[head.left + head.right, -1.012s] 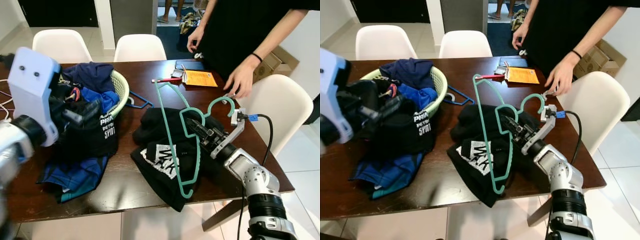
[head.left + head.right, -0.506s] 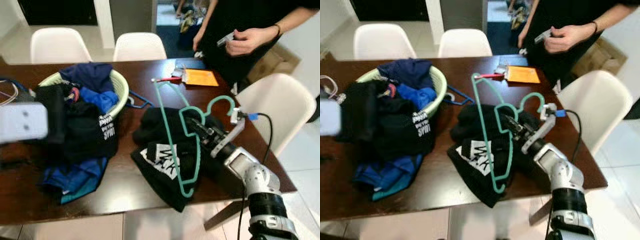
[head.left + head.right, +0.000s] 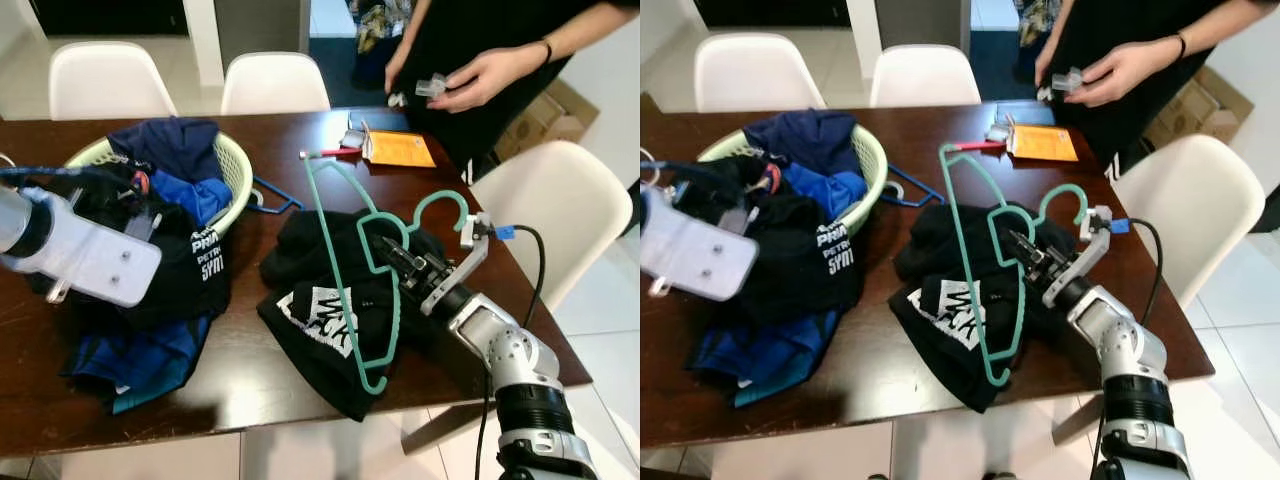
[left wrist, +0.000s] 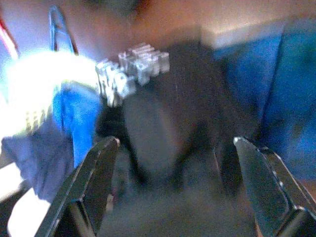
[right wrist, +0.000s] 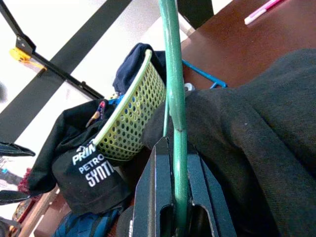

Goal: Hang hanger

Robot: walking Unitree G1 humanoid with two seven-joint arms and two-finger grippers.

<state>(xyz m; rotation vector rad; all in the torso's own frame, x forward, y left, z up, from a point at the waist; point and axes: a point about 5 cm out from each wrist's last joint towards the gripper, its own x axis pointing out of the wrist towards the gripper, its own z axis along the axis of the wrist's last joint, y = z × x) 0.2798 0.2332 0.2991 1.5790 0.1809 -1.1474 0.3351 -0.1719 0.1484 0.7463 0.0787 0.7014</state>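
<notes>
1. A home dining area: dark wooden table [image 3: 300, 150] on pale floor tiles.
2. White chairs [image 3: 275, 82] stand around the table.
3. A laundry basket [image 3: 236, 172] of clothes sits on the table.

Dark wood table [image 3: 300, 110], laundry basket [image 3: 238, 170], black tee [image 3: 330, 310], orange envelope [image 3: 400, 152]

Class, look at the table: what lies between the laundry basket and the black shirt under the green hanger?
In the left eye view, a blue hanger lies on the table between the basket and the black shirt.
</notes>
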